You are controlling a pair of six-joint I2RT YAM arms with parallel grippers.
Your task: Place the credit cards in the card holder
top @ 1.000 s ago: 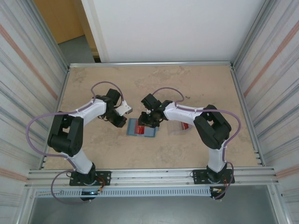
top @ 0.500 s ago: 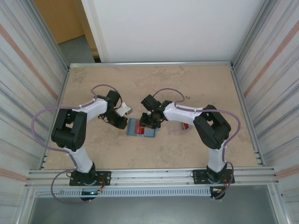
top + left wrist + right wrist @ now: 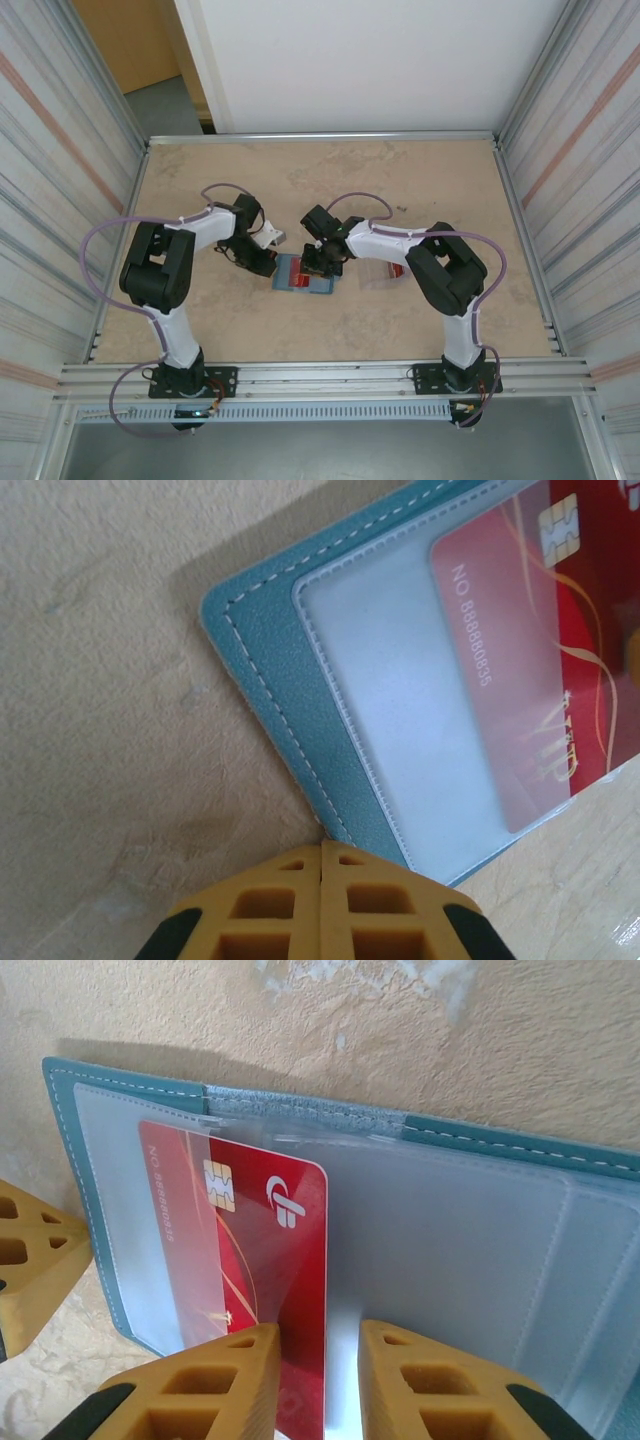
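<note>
The card holder (image 3: 270, 680) is being touched at left by the clenched left gripper (image 3: 322, 865), the credit card (image 3: 260, 1250) by the right gripper (image 3: 320, 1335), grasp unclear.

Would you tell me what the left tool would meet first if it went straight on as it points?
The card holder: the shut left tool sits right at its teal border, though contact is unclear.
</note>
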